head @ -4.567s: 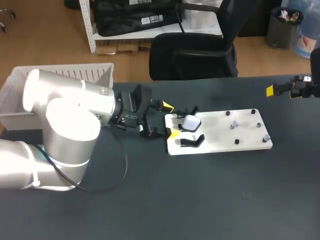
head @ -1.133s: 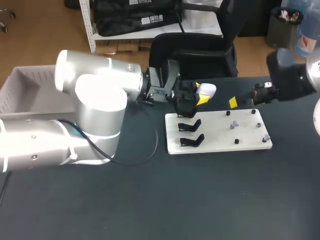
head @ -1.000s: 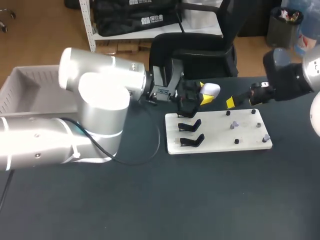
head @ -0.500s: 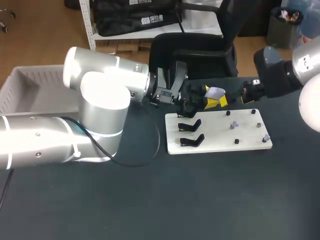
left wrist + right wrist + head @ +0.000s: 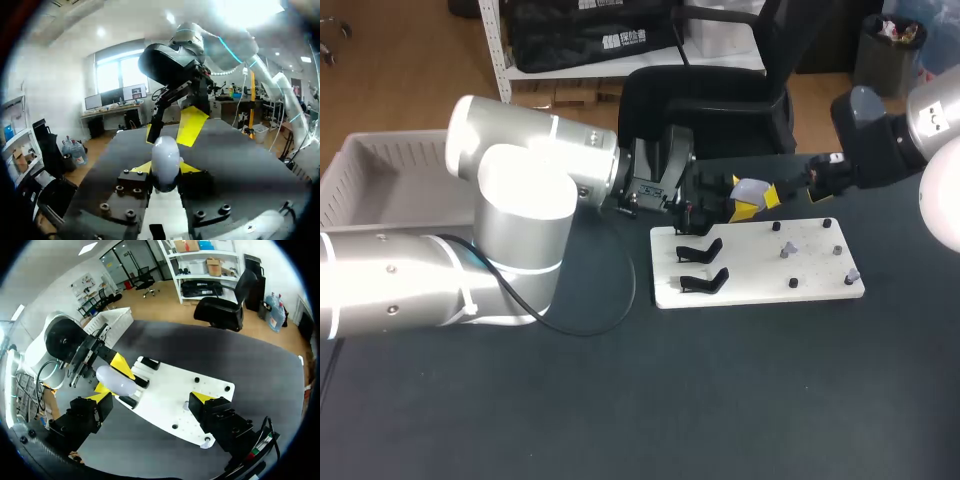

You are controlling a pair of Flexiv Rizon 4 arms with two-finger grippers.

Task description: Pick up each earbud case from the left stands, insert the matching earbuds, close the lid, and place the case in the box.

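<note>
White glossy oval earbud case [image 5: 165,154], gripped by left end effector [image 5: 165,170], right end effector [image 5: 152,398] wide

Glossy white plastic earbud case [image 5: 165,156], matt dark table [image 5: 650,400], smooth white board [image 5: 760,275]

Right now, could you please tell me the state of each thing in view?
Left pincer: shut on the earbud case.
Earbud case: lid closed, held in the air.
Right pincer: open, beside the case.
Rear stand: empty.
Front stand: empty.
Box: nothing visible inside.
</note>
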